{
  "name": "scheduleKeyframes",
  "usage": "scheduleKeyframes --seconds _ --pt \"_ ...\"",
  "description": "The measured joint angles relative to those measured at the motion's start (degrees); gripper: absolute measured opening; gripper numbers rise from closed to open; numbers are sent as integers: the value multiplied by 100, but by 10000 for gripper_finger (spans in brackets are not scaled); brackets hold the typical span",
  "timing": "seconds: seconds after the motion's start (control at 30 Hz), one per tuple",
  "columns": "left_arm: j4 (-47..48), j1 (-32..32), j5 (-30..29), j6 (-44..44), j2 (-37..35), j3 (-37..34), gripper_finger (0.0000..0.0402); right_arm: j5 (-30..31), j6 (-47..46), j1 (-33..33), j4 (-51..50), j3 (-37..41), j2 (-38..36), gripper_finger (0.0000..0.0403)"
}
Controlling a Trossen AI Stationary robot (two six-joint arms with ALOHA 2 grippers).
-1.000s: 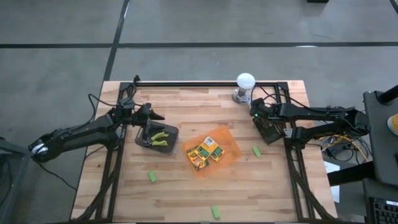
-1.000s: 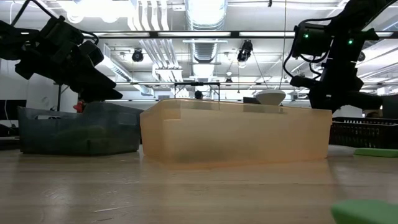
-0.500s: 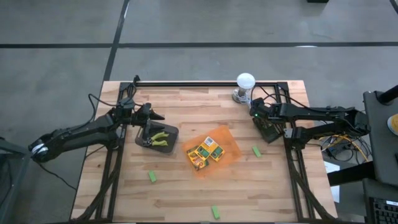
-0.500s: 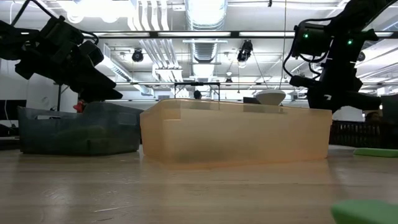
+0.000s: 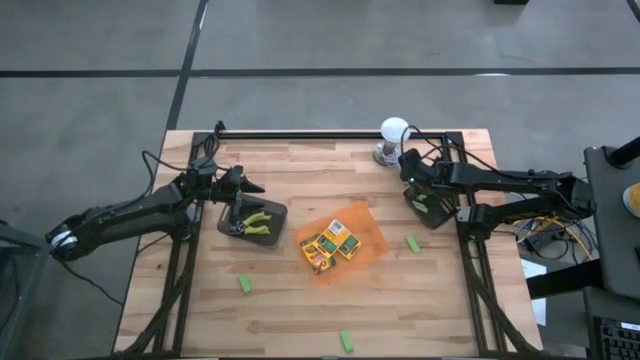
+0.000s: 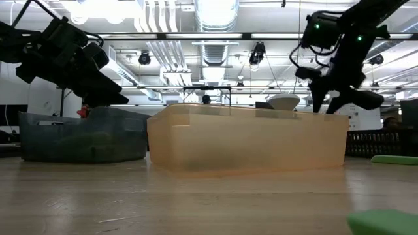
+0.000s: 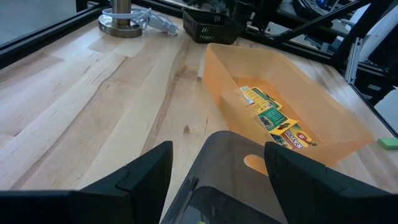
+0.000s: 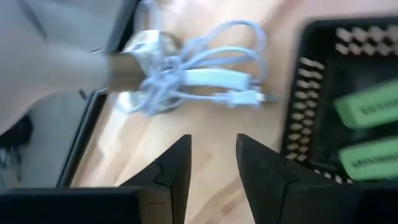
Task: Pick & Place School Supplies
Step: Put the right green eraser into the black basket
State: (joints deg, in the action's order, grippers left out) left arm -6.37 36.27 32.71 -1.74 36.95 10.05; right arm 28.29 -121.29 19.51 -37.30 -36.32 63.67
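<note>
Two green pieces (image 8: 367,130) lie in the black basket (image 5: 430,208); right hand (image 5: 408,168), fingers apart and empty, should lift clear; left hand (image 5: 250,188) waits spread.

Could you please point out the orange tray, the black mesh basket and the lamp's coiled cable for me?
orange tray (image 7: 342,121): left wrist view, on its far side wall.
black mesh basket (image 8: 306,106): right wrist view, on its perforated wall.
coiled cable (image 8: 205,78): right wrist view, on the pale bundled loops.

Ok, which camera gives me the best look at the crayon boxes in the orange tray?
The left wrist view: it looks down into the orange tray, so the crayon boxes and their labels show. The high view shows them small. In the low view the tray wall blurs them; the right wrist view misses them.
</note>
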Motion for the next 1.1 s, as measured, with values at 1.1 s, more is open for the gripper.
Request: scheduleKeyframes --seconds 1.1 --pt "0 0 -1 0 -1 0 259 -2992 4996 -1674 -2736 -1667 476 112"
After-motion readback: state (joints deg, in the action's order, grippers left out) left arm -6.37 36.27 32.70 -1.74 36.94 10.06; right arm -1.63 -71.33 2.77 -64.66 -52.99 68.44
